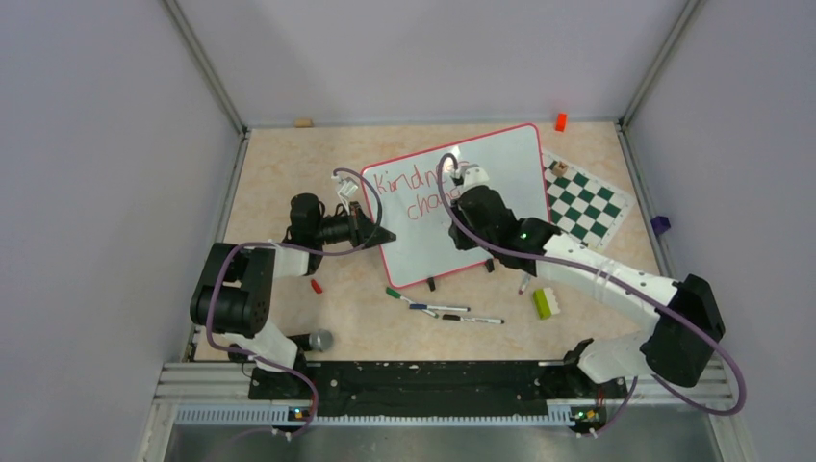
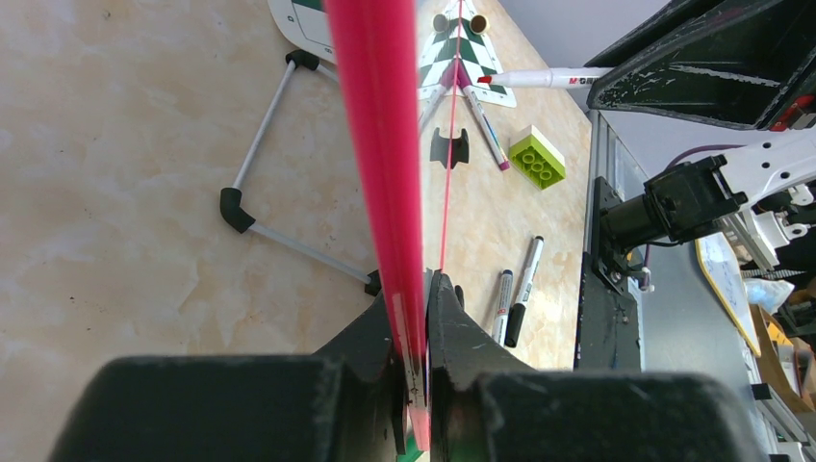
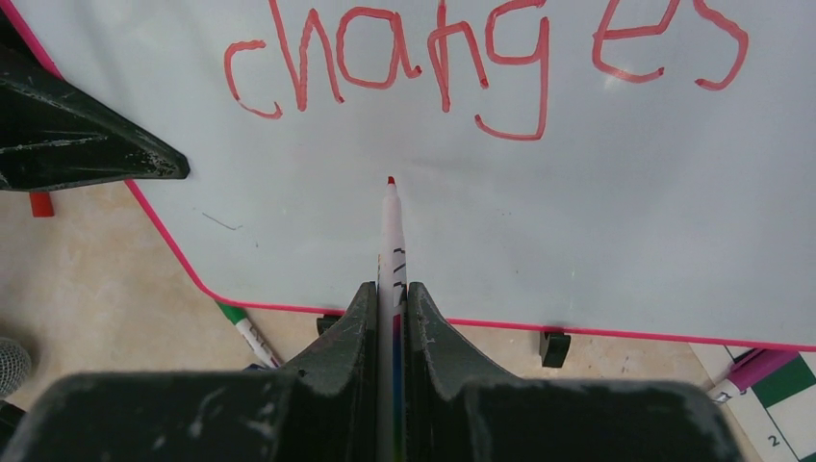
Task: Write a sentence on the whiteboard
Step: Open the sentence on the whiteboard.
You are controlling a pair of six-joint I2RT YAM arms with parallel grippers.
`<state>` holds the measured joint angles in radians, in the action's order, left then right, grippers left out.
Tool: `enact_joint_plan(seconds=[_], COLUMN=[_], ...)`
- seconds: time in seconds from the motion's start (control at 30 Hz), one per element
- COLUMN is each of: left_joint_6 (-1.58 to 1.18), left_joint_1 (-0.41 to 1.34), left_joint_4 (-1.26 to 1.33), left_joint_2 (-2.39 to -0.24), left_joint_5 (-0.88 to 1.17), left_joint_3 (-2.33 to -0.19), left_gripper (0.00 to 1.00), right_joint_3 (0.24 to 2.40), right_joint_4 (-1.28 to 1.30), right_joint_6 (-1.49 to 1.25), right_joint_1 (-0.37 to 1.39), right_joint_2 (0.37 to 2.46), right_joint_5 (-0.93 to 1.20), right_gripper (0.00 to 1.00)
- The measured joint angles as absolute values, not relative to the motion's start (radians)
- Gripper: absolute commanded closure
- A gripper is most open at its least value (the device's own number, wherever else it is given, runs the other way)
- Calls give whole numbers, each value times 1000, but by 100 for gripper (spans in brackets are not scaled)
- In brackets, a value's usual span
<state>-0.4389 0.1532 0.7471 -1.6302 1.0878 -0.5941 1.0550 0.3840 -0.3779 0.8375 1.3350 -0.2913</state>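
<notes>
The whiteboard (image 1: 500,164) stands tilted on its two black clip feet in the middle of the table. Red lettering (image 1: 420,195) shows on it in two lines. In the right wrist view the second line reads "changes" (image 3: 481,58). My left gripper (image 1: 383,234) is shut on the board's red-pink left edge (image 2: 380,144). My right gripper (image 1: 470,183) is shut on a red-tipped white marker (image 3: 392,236). The marker's tip (image 3: 391,180) points at the bare board (image 3: 597,221) below the word, near "a". Whether it touches I cannot tell.
A green-and-white chess mat (image 1: 585,204) lies right of the board. Several markers (image 1: 443,309) and a green brick (image 1: 546,302) lie in front of it. A red cap (image 1: 316,286) lies at front left. An orange block (image 1: 560,121) sits at the back wall.
</notes>
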Motion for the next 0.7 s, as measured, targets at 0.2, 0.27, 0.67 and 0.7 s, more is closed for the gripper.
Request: enact_joint_plan(seconds=[0.2, 0.27, 0.67, 0.7], left_joint_6=[-439, -439, -442, -442], left_joint_1=[152, 152, 151, 151], left_joint_4=[750, 750, 750, 750], left_joint_2=[-1633, -1633, -1636, -1636], left_joint_5=[1089, 1090, 1088, 1088], left_joint_3=[-595, -595, -595, -595], left_gripper=[100, 100, 100, 100], right_joint_3=[1070, 1070, 1067, 1066], right_joint_4=[373, 372, 373, 373], right_joint_6=[-377, -377, -384, -387], right_joint_1=[838, 838, 842, 842], right_joint_2=[1368, 1383, 1401, 1401], right_joint_5=[-297, -299, -309, -309], right_gripper=[100, 100, 100, 100])
